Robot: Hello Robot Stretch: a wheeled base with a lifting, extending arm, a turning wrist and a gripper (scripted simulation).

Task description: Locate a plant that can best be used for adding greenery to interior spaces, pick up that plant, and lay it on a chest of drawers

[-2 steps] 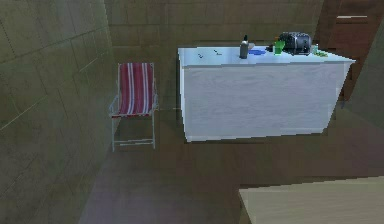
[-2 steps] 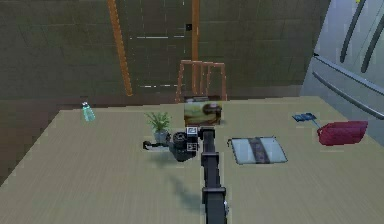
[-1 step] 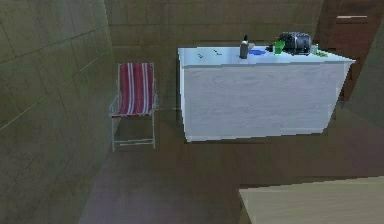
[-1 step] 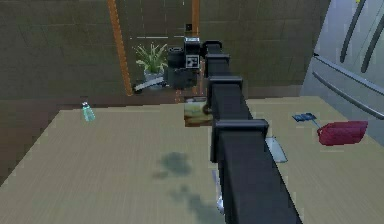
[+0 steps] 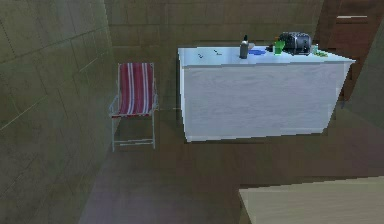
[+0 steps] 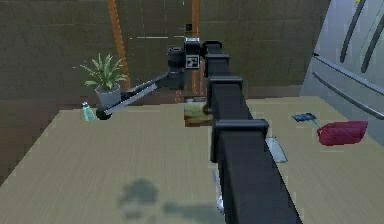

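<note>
In the arm side view, the gripper (image 6: pixel 106 111) sits at the far end of the arm (image 6: pixel 235 140). Its two thin fingers (image 6: pixel 140 92) slant down and to the left toward the tabletop. Their tips end just beside the pale pot of the plant (image 6: pixel 103 72), a leafy green one that is held upright above the table. A small teal thing (image 6: pixel 88 112) lies just left of the tips. The gripper holds the plant up off the table, and its shadow falls on the tabletop well away from it, but the set of the fingers cannot be told.

The arm is a dark square bar that rises from the bottom edge and reaches far out across the tan table (image 6: pixel 60 170). Two white marked squares (image 6: pixel 190 60) stand at its far end. A brownish thing (image 6: pixel 195 116) is partly hidden behind the bar. On the table's right part lie a red thing (image 6: pixel 342 132), a small blue thing (image 6: pixel 303 118) and a flat grey thing (image 6: pixel 275 150) close to the arm. A grey fridge (image 6: pixel 350 60) stands at the far right, against a dark tiled wall.

In the forward view, a striped folding chair (image 5: pixel 134 95) stands on the brown floor, left of a white counter (image 5: pixel 255 100). On the counter are a dark bottle (image 5: pixel 245 47), a blue dish (image 5: pixel 259 52), a dark appliance (image 5: pixel 295 42) and some green things (image 5: pixel 318 50). A brown door (image 5: pixel 355 40) is at the far right, and a tan tabletop corner (image 5: pixel 320 205) shows at the near right.
</note>
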